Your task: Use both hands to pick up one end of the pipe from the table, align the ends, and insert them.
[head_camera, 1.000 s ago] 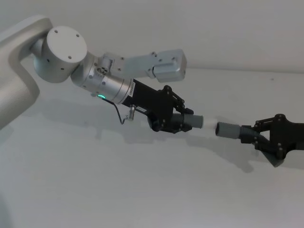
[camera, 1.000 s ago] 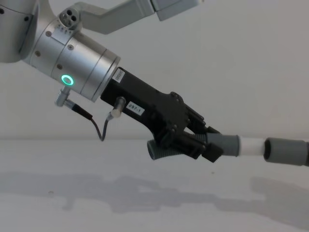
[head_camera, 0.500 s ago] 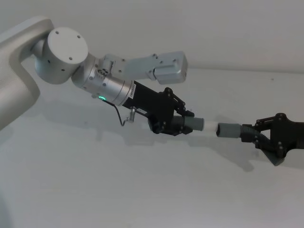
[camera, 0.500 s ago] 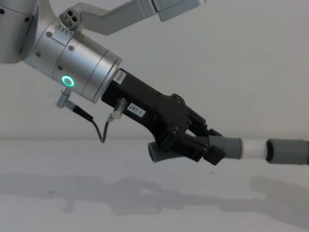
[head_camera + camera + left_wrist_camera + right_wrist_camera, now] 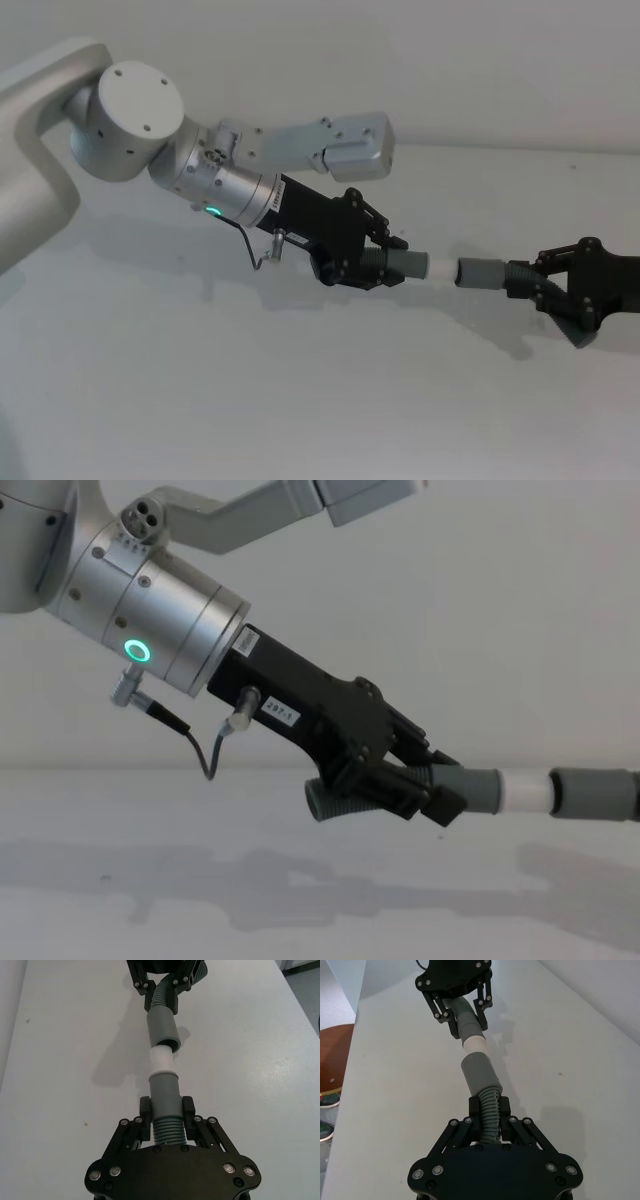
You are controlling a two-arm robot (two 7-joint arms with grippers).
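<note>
Pale grey wall (image 5: 480, 60) behind

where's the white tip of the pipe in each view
head view: white tip, right of centre, between the two hands.
left wrist view, centre.
right wrist view, above centre.
chest view, lower right.
Shared landmark: the grey mouth it points at.

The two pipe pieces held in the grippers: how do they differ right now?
The left gripper holds the pipe piece ending in a narrower white stub; the right gripper holds the piece ending in an open grey mouth. The stub is lighter and slimmer than that mouth. Both are dark grey, ribbed where gripped, held above the table, ends facing.
</note>
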